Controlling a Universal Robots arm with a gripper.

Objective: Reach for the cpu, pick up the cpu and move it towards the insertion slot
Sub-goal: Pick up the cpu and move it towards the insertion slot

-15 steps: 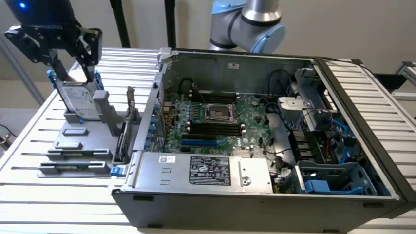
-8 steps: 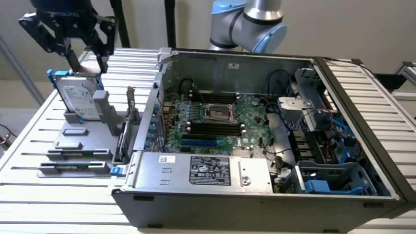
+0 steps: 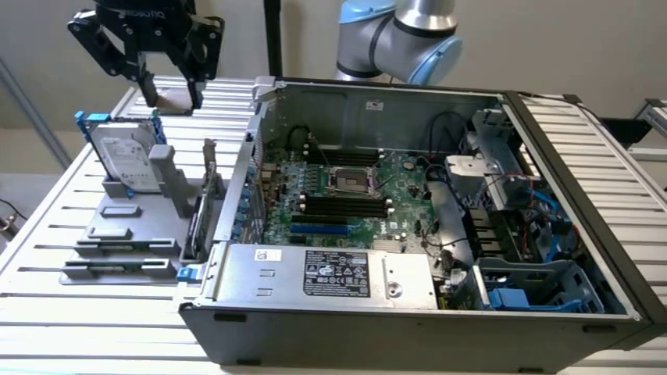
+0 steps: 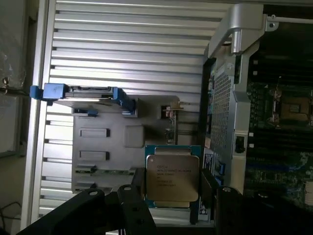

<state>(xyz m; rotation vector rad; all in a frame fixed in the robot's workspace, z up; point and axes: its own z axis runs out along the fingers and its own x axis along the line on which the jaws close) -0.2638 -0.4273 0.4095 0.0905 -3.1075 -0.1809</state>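
The case lies open on the desk, slot empty. I judge pickup complete: the end effector grips the cpu, raised outside the case; transfer to slot remains.

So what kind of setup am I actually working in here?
Most likely a lab bench for PC assembly trials: an open computer case lies on a slatted metal table, a grey fixture holds a hard drive, and the gripper holds the cpu.
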